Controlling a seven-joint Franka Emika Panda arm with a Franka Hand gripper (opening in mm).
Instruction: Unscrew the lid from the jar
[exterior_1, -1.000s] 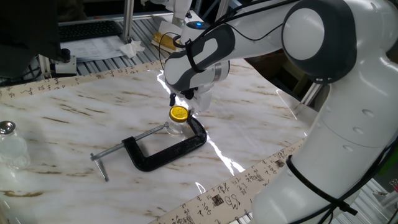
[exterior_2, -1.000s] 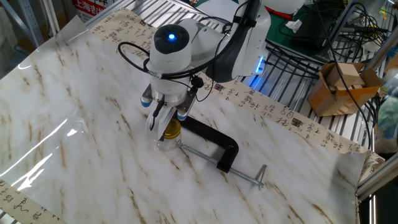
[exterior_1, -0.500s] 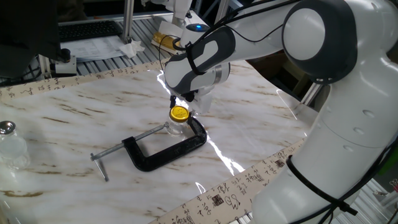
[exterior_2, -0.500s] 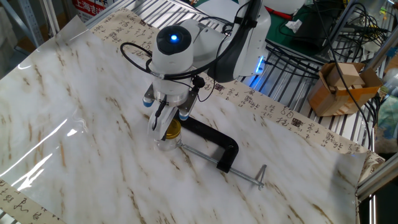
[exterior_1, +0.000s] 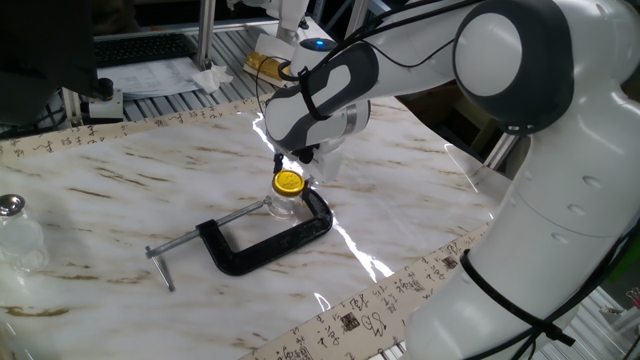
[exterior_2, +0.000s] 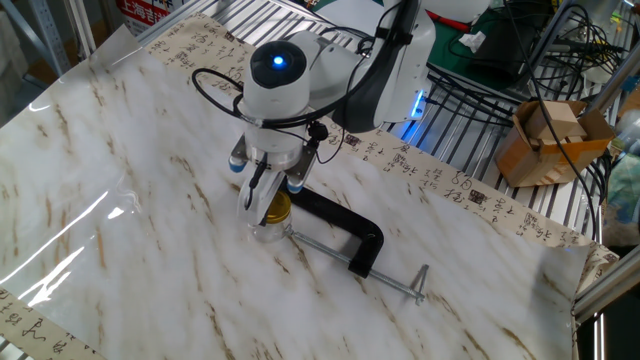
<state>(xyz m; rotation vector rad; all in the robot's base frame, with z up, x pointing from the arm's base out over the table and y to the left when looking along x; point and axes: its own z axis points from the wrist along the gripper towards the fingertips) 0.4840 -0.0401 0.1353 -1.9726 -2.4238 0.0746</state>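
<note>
The jar (exterior_1: 283, 205), capped by the yellow lid (exterior_1: 288, 182), sits on the marble table (exterior_1: 120, 200) in the mouth of the black C-clamp (exterior_1: 262, 240), while the gripper (exterior_2: 262, 195) hangs just over the lid, fingers wide open either side of it, contact unclear.

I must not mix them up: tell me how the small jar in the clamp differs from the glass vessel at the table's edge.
The jar wears a yellow lid; the vessel has a silver top. The jar sits in the black clamp under the gripper; the vessel stands free and looks larger. Both are clear glass.
</note>
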